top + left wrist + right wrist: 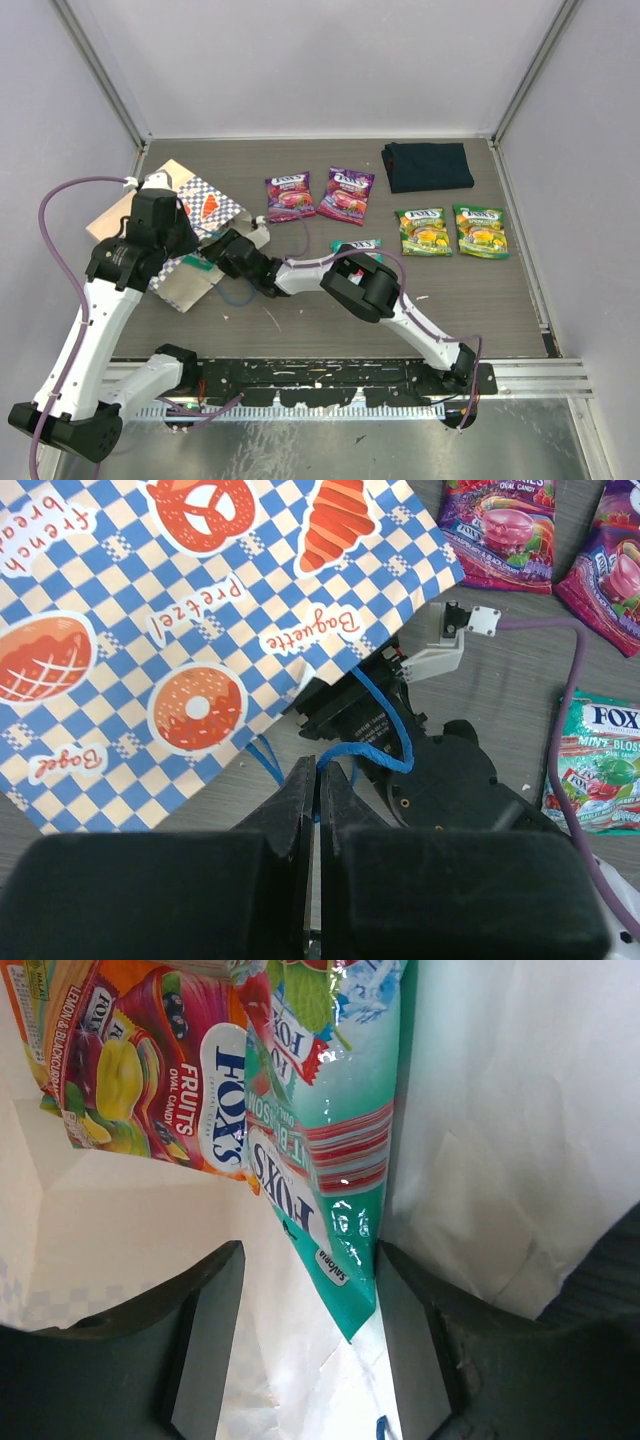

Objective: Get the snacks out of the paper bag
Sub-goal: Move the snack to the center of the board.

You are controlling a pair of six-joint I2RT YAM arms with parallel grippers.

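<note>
left gripper (pixel 318 768) pinched shut on the blue cord (pixel 385 752) of the paper bag (pixel 200 610), right gripper (pixel 310 1260) parted around the teal packet (pixel 330 1150) — only its glossy corner might get caught, then dropped.

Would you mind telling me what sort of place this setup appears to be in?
Probably a robotics lab test cell: plain grey walls on aluminium framing enclose a dark tabletop, two arms are bolted to a rail at its near edge, and candy packets lie in tidy pairs.

Table (pixel 480 300) bears paper bag (pixel 205 200), five snacks (pixel 290 196), folded navy cloth (pixel 427 166).
</note>
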